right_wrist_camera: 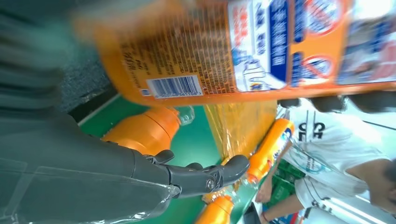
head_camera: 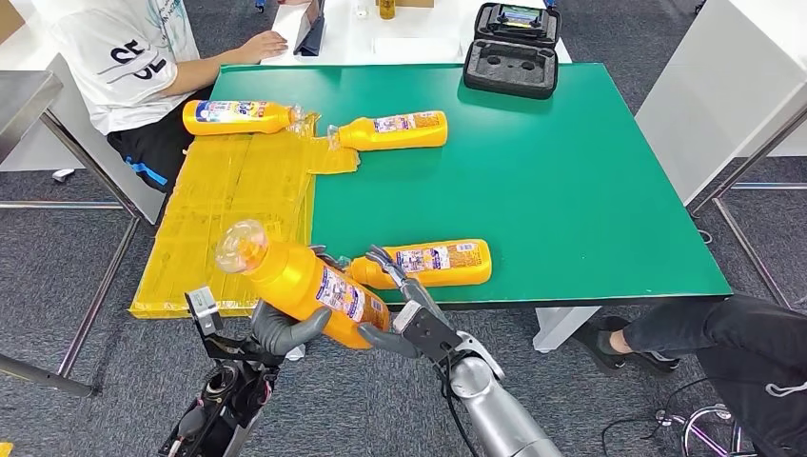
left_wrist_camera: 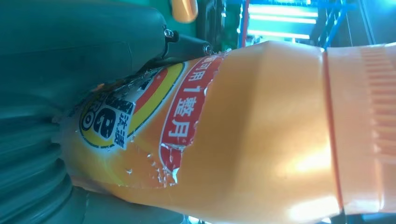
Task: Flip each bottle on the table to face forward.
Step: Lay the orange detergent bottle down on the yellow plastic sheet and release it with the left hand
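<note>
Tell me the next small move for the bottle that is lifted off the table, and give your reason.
Probably turn the held bottle about its long axis, then lower it onto the green table. The left hand grips it near its base, tilted, above the table's near edge, with its barcode label facing up. The right hand sits by it, fingers spread, placed to help the turn. Three other bottles lie flat.

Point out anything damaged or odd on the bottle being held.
The held bottle, gripped by the left hand off the table's near edge, has a torn front label: its edges are ragged and peeling, with part of the print missing. The right hand is beside it.
</note>
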Available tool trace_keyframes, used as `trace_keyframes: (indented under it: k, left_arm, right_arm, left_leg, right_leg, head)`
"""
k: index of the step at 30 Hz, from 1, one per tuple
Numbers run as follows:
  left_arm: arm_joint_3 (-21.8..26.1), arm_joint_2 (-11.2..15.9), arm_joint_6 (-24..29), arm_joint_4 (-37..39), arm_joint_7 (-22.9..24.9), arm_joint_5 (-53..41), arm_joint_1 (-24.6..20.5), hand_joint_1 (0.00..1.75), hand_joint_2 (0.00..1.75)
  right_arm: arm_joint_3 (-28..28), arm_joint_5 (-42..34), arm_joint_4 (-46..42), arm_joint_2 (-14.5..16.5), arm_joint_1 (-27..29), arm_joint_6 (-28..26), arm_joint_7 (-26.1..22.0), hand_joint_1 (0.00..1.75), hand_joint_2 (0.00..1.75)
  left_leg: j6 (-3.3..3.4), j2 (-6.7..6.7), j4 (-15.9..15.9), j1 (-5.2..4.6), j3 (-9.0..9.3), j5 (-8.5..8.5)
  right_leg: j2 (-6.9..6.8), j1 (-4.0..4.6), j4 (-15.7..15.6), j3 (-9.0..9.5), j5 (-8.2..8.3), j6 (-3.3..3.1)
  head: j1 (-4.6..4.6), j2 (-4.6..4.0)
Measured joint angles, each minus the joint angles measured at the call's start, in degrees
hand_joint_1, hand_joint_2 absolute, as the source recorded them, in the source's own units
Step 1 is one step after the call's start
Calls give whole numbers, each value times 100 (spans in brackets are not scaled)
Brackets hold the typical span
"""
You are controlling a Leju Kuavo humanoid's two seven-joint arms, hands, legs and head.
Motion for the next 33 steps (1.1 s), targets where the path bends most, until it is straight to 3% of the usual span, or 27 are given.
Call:
trace_keyframes:
  k: [5,9,13,17,21,25,33]
  left_arm:
    - [190,32,692,120,102,-410,-166,175,175]
    - [336,119,1673,226,236,-1238,-397,175,175]
    - [431,310,2445,320,406,-2032,-643,175,175]
    - [506,593,2838,478,570,-2546,-947,175,175]
    - [515,873,3147,723,667,-3016,-1297,175,175]
    - [503,1095,3267,949,861,-3453,-1658,175,175]
    - [136,1511,3012,1919,1391,-4556,-2637,175,175]
  right_arm:
    - [-6,-136,-407,-47,195,-48,45,0,0]
    - [-18,-280,-828,-102,368,-42,73,0,0]
    - [-46,-405,-1138,-161,403,-28,73,0,0]
    - [-83,-619,-1321,-224,405,3,20,0,0]
    - [-103,-817,-1377,-286,415,57,-21,0,175]
    - [-102,-856,-1377,-325,426,64,-38,0,175]
    - [-97,-861,-1339,-332,482,61,-122,0,175]
  left_leg:
    - [0,-1,0,0,0,0]
    - [0,0,0,0,0,0]
    - [-1,0,0,1,0,2]
    - [-2,0,0,2,0,3]
    - [-2,0,0,3,0,4]
    - [-1,0,0,3,0,4]
    - [-1,0,0,3,0,5]
  right_leg:
    - [-1,0,0,0,0,0]
    - [0,0,0,0,0,0]
    - [0,1,1,0,1,0]
    - [0,2,2,0,1,0]
    - [0,2,2,0,1,0]
    - [0,2,3,0,1,0]
    - [0,2,3,0,2,0]
  head:
    - [-1,0]
    - [0,0]
    - [0,0]
    - [1,0]
    - [1,0]
    - [1,0]
    - [1,0]
